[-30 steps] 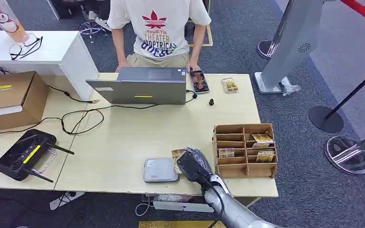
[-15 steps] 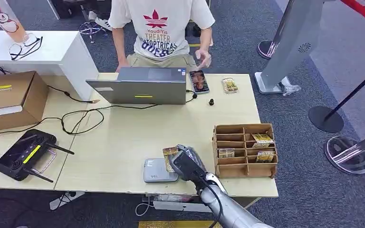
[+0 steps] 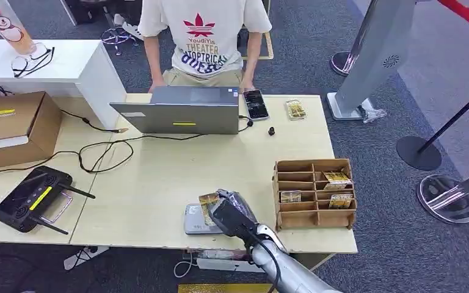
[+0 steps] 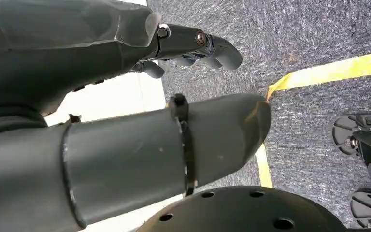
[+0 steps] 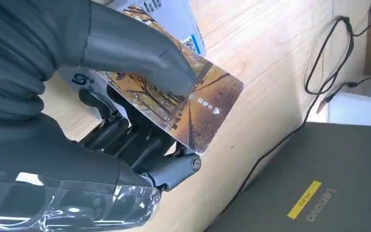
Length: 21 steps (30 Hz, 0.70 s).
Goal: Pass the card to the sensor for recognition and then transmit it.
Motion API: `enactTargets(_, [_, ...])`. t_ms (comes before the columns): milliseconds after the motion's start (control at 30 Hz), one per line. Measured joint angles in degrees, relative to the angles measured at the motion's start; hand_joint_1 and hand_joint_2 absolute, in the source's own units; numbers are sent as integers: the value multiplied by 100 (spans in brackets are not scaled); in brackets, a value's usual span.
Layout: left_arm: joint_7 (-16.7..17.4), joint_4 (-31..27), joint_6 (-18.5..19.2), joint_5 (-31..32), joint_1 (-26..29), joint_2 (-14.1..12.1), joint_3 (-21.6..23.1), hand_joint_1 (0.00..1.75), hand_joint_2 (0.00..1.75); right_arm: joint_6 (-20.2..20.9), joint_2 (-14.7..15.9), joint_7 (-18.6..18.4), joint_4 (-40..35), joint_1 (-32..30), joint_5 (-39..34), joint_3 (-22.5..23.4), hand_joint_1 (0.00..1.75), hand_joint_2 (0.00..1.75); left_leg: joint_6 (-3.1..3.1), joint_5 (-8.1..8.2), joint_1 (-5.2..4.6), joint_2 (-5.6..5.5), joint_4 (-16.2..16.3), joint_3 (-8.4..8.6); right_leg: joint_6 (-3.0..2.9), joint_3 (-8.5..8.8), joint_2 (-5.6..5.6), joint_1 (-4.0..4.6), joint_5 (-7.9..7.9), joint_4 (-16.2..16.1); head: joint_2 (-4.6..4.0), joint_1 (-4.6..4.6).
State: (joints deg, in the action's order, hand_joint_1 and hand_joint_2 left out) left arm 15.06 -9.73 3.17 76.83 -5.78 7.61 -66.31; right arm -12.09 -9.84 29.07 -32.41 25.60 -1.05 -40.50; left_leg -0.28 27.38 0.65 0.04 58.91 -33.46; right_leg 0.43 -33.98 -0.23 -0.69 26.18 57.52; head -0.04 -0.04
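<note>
Your right hand [image 3: 229, 212] has the card [image 3: 208, 206] pinched between the thumb and the fingers under it; in the right wrist view the thumb presses on the printed face of the card [image 5: 188, 108] and the darker fingers [image 5: 140, 145] support it from below. The card is over the near edge of the table [image 3: 159, 177], held above the small grey sensor [image 3: 196, 221], overlapping its right part. You cannot tell from these pictures whether the card touches the sensor or hangs just over it.

So the pick-up looks done: the card is out of the brown divided box [image 3: 314, 192], which stands just to the right of the hand and has other cards in its compartments. The reading step appears to be under way or about to begin. Nothing in view shows whether the sensor has recognised the card.

What is left, as far as you can judge, is to hold the card flat over the sensor until it reads, then carry it across the table to hand it on, probably toward the person [image 3: 204, 36] sitting behind the laptop [image 3: 183, 110] on the far side.

Your left hand [image 4: 125, 111] hangs off the table over grey carpet, holding nothing, its fingers loosely curled and apart from the thumb.
</note>
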Motion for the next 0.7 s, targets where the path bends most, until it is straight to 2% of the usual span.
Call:
enactTargets(467, [129,0,26,13,-56,48,9,0,0,-28,-273,-155,334,154,-17,-85,175,175,0,0,-1,0,0,0,0,0,0,0,0,0,0,0])
enactTargets(700, [140,0,179,15,-64,15,9,0,0,-129,-387,-201,557,298,72,-170,175,175,-1,-1,1,0,0,1,0,0,0,0,0,0,0,0])
